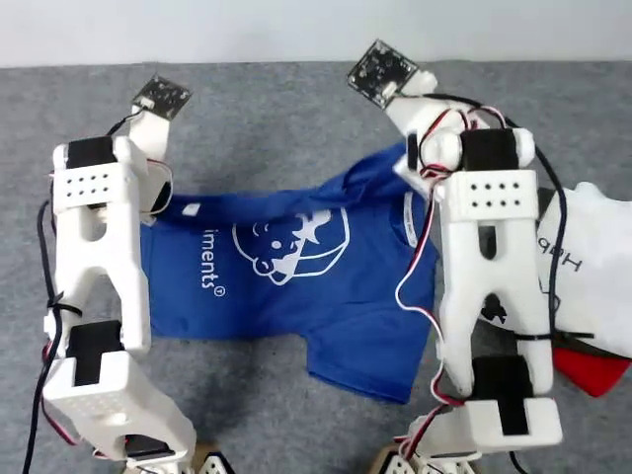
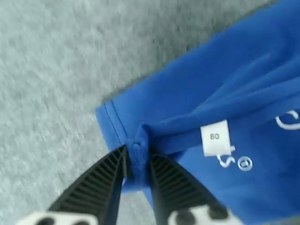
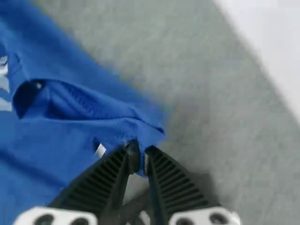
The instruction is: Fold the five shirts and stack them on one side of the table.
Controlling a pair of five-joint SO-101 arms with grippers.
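On the table (image 1: 276,109) the left claw (image 2: 136,161) and right claw (image 3: 137,157) each pinch the blue shirt (image 1: 296,306)

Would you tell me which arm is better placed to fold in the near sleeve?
Likely right: the sleeve lies beside that arm, while the left gripper pinches the shirt at the opposite end. The right gripper must release first.

The spread shirt (image 1: 296,296) lies on the table (image 1: 276,109), other shirts (image 1: 597,296) heaped near its right side.
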